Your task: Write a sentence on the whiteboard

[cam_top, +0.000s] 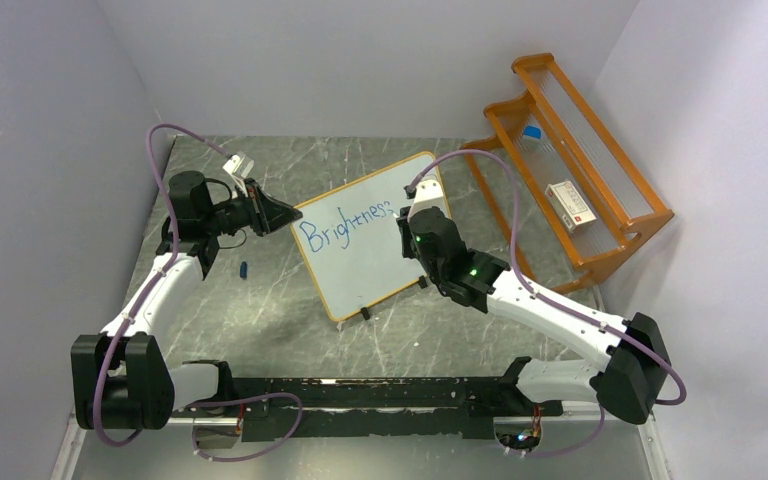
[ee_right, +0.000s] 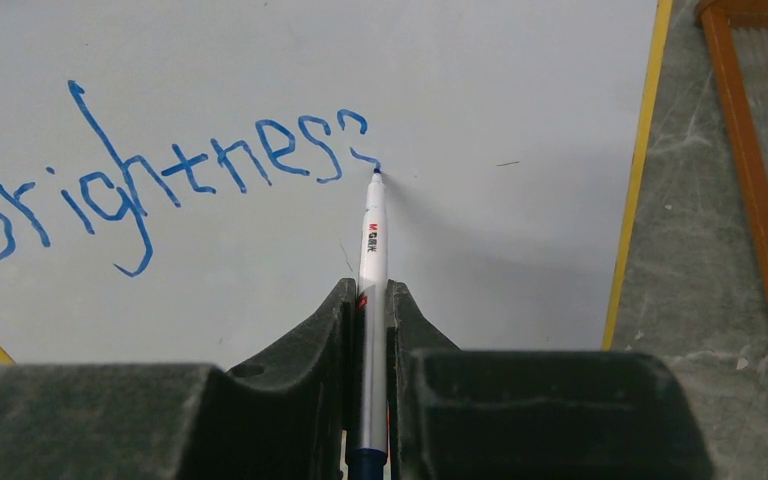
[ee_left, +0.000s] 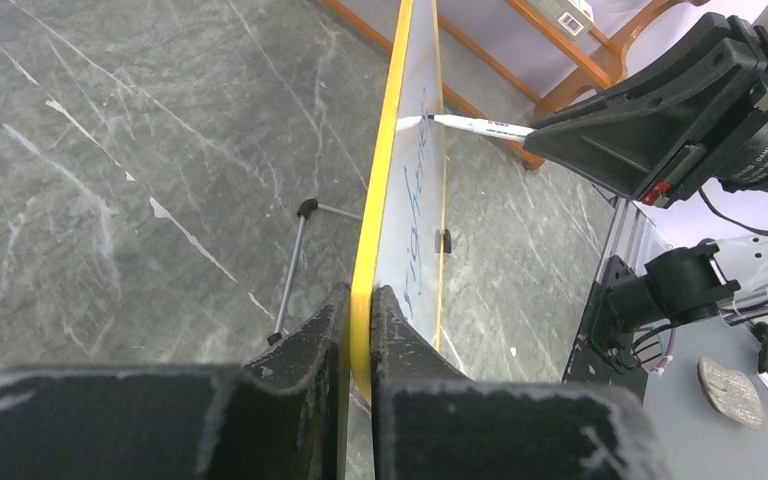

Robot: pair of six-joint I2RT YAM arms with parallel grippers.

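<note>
The whiteboard [cam_top: 360,275] stands tilted on the marble table, its yellow-orange frame edge [ee_left: 385,150] facing the left wrist camera. My left gripper [ee_left: 361,295] is shut on the board's left edge [cam_top: 298,215]. My right gripper [ee_right: 370,285] is shut on a white marker [ee_right: 372,240], and its tip touches the board just after the last letter. The sentence [ee_right: 160,175] reads "Brightness" in blue, one line only [cam_top: 345,222]. In the left wrist view the marker [ee_left: 480,127] meets the board face from the right.
An orange wooden rack [cam_top: 615,215] stands at the back right, holding a white box [cam_top: 570,203] and a blue-capped item [cam_top: 532,133]. A small blue cap [cam_top: 244,269] lies on the table left of the board. Black feet [cam_top: 365,313] prop the board. Walls close in on three sides.
</note>
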